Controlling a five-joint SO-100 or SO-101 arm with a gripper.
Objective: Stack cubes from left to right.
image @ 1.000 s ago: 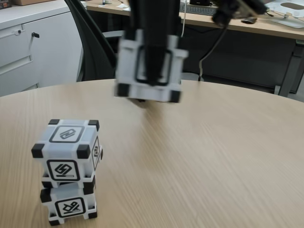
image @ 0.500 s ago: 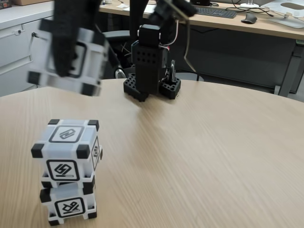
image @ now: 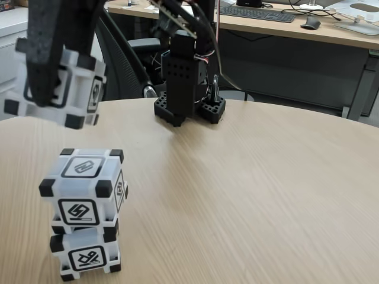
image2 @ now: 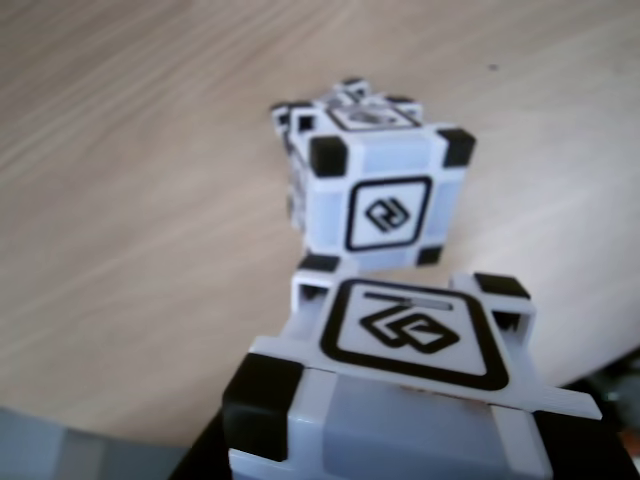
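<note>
A round, light wood-grain bench [image: 249,189] takes up most of the fixed view. At the lower left of that frame two cubes stand stacked: the lower cube [image: 86,255] rests on the bench, and the upper cube [image: 84,192] sits squarely on top of it, touching. Both are white-grey with black corner blocks and a black-framed square symbol on each face; the symbols differ.

In the upper left of the fixed view a third cube [image: 56,87] hangs in the air, tilted and slightly blurred, above the stack and a little to its left, clearly apart from it. The black gripper [image: 44,71] comes down from the top edge, and its fingers [image: 42,56] are clamped on this cube, one dark finger crossing its front face.

At the top centre, the arm's black base [image: 185,89] stands on the far edge of the bench, with cables running over it. Behind are a dark office chair [image: 121,65], a white cabinet [image: 12,41] at upper left, and a long desk [image: 296,23] across the top right.

In the other view, the held cube [image2: 400,390] fills the lower part of the frame, its top face showing a framed symbol. Just beyond it, at centre, the stack [image2: 375,190] stands on the bench [image2: 130,200].
</note>
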